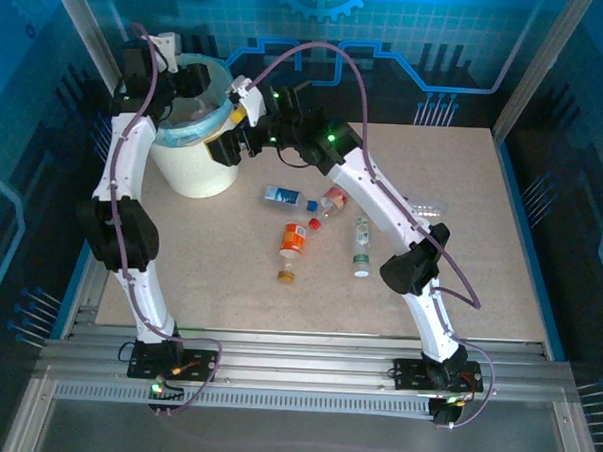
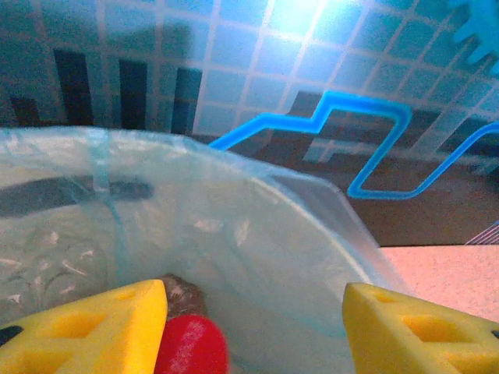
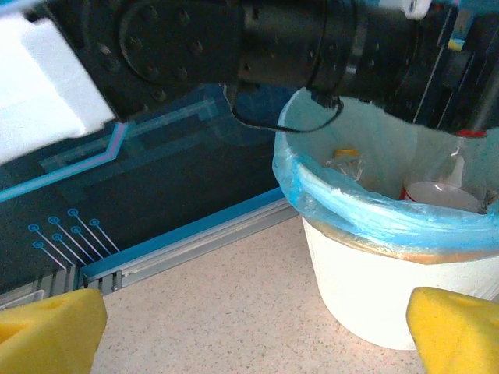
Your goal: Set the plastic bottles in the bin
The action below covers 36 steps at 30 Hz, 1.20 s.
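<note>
Tabletop (image 1: 228,293) holds scattered bottles (image 1: 293,239) (bin (image 1: 194,171) beside), right arm (image 1: 382,205) arched above them.

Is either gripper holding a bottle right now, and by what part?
Neither. The left gripper is open over the bin, a red-capped bottle beside one finger, unclamped. The right gripper is open and empty.

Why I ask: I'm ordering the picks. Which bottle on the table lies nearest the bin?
The blue-labelled bottle, lying just right of the bin. The red-capped bottle, orange bottle, green-labelled bottle and clear bottle lie farther off.
</note>
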Available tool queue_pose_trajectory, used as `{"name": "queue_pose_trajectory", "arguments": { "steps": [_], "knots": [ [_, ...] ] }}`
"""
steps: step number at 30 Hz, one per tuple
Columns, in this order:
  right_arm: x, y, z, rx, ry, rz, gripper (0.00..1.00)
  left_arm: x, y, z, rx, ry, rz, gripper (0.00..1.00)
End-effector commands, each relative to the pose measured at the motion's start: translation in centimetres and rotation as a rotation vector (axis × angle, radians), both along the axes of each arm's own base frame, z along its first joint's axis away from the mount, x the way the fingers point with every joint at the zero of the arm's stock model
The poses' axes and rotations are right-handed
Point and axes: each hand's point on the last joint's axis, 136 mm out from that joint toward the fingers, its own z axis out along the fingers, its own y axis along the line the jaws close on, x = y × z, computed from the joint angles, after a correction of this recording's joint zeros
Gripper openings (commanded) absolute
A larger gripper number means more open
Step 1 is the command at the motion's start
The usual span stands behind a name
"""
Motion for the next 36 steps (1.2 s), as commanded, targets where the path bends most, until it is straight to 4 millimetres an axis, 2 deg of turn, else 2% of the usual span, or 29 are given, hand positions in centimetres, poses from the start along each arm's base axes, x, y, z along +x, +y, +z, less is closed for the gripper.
{"name": "queue_pose_trajectory", "arguments": {
  "steps": [1,3,5,7,10,14,19,24,31,36],
  "knots": [
    [-0.8,0.2,0.2,-0.011,-0.011,0.017,1.00,-2.7,-0.4,5.7,-0.048,-0.084,-0.014,0.61],
    [-0.9,0.2,0.2,-0.011,-0.007,0.021,1.00,-2.8,-0.6,5.7,-0.055,-0.086,-0.019,0.58],
    [-1.1,0.2,0.3,-0.011,-0.006,0.026,1.00,-2.4,-0.2,4.8,-0.047,-0.069,-0.008,0.51],
    [-1.4,0.1,0.5,-0.014,-0.011,0.031,1.00,-1.7,0.8,3.8,-0.055,-0.029,0.031,0.41],
    [-1.5,-0.3,0.5,-0.032,-0.022,0.025,1.00,-1.2,3.1,2.0,-0.128,0.058,0.114,0.32],
    [-1.7,-0.5,-0.1,-0.055,-0.019,0.018,1.00,-1.3,5.6,0.1,-0.230,0.122,0.193,0.27],
    [-1.8,-0.5,-0.8,-0.065,0.000,0.025,1.00,-2.1,6.8,-2.1,-0.241,0.199,0.243,0.23],
    [-1.9,-0.1,-1.2,-0.066,0.010,0.035,1.00,-2.2,6.1,-4.4,-0.289,0.264,0.225,0.15],
    [-2.4,-0.2,-1.8,-0.085,0.028,0.047,1.00,-3.3,4.5,-9.4,-0.291,0.417,0.167,0.11],
    [-2.5,-0.1,-2.2,-0.090,0.043,0.050,1.00,-3.8,3.5,-10.7,-0.263,0.471,0.119,0.11]
  ]
}}
